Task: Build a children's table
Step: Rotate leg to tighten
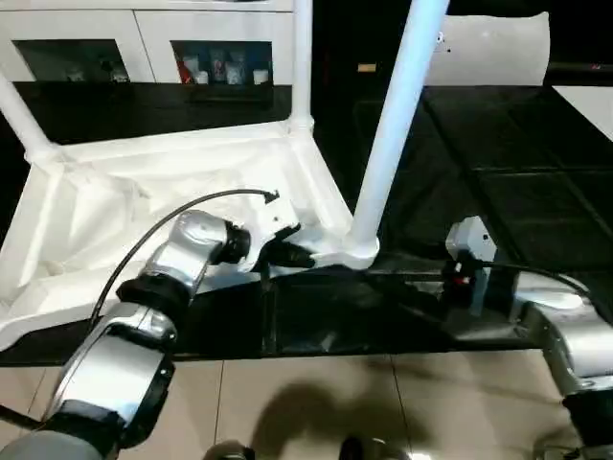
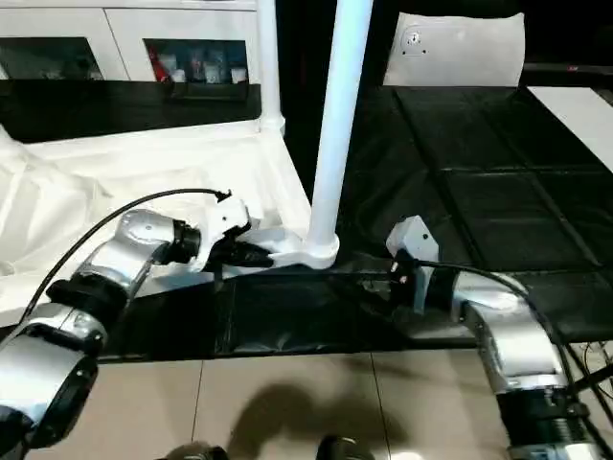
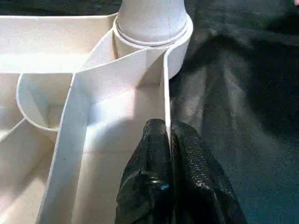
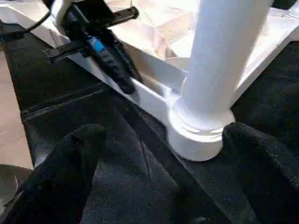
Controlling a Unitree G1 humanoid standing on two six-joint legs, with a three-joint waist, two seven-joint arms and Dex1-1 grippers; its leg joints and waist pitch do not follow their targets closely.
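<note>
The children's table (image 1: 172,206) lies upside down on the black surface (image 1: 498,192), legs up. The left tool (image 3: 167,140) is clamped on its thin rim beside the near leg (image 1: 393,134); the right tool (image 4: 154,154) hangs spread nearby. The hollow plastic looks light, stiff and slick, so the ribbed rim and corner socket (image 4: 196,135) seem the surest holds.

Silver, rounded forearms with black joint bands. A thin black cable arcs over the left arm (image 1: 182,251) to a white wrist block — another runs along the right arm (image 2: 498,331). Black, textured fingers (image 3: 154,186); a blue mark shows on the left gripper (image 4: 108,57).
</note>
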